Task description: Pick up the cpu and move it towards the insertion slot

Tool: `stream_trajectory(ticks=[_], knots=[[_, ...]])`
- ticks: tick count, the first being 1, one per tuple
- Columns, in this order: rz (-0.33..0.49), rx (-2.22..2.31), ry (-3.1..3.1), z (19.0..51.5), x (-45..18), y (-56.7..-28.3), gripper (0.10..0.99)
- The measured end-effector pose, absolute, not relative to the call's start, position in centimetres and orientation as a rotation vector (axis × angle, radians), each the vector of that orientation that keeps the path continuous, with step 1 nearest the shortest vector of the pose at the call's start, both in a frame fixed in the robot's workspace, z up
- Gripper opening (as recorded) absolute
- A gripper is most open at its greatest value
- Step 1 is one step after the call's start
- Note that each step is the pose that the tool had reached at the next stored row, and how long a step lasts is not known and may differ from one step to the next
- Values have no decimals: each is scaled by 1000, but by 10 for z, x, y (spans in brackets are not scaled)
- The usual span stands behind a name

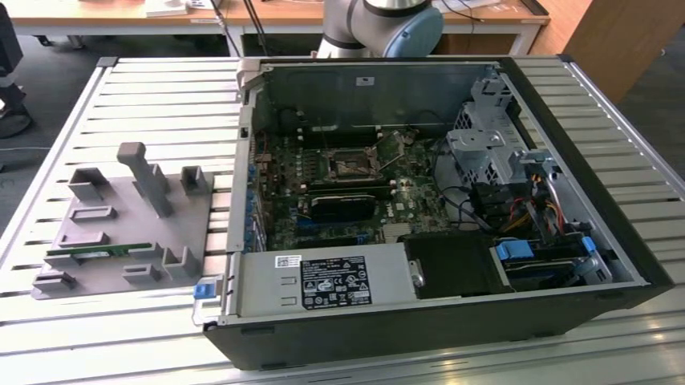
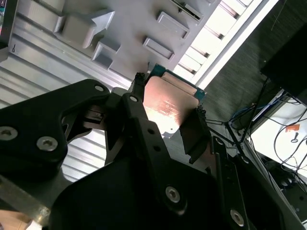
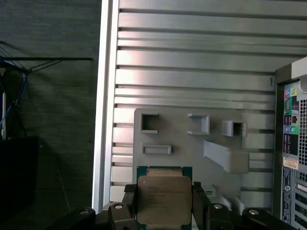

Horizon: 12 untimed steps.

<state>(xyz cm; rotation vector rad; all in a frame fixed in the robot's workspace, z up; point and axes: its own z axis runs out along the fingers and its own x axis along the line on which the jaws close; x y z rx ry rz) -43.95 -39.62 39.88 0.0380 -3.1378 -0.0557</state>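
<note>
The cpu is a flat square chip with a silver metal top and a green rim. My gripper is shut on it, one black finger on each side edge. In the second wrist view the cpu sits between the same fingers and its lid reflects light. In both wrist views it hangs well above the grey fixture plate. The insertion slot is a small square socket with a metal frame on the motherboard inside the open computer case.
The grey fixture plate with upright holders lies on the slatted metal table, at the exterior view's left of the case. A green memory stick rests on it. The arm's base stands behind the case. The case's rear panel shows beside the plate.
</note>
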Motion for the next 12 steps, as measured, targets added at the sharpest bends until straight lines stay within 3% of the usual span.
stream_trajectory(ticks=[12], knots=[[-56, 38, -3138, 399, -418, -396, 545]])
